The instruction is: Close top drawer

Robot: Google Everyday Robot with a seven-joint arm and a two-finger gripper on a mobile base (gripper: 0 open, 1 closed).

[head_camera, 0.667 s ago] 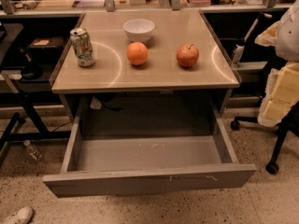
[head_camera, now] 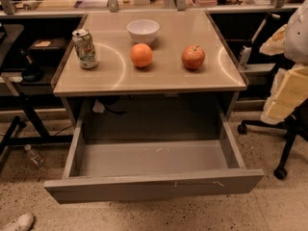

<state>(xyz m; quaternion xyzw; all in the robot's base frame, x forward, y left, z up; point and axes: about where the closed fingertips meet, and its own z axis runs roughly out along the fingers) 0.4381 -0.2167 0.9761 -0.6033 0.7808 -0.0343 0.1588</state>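
The top drawer [head_camera: 154, 186] is a wide, shallow grey drawer pulled far out from under the beige table top [head_camera: 163, 78]. Its inside is bare. Its long plain front panel has small white scratches and faces me, low in the view. My gripper [head_camera: 288, 93] shows only as a pale cream and white shape at the right edge. It is higher than the table top, up and to the right of the drawer, and apart from it.
On the table stand a drink can [head_camera: 84, 48], a white bowl [head_camera: 143, 31], an orange [head_camera: 141, 55] and a red apple [head_camera: 193, 57]. An office chair base [head_camera: 284, 138] stands at the right. A bottle [head_camera: 34, 155] and a shoe [head_camera: 18, 222] lie on the floor at the left.
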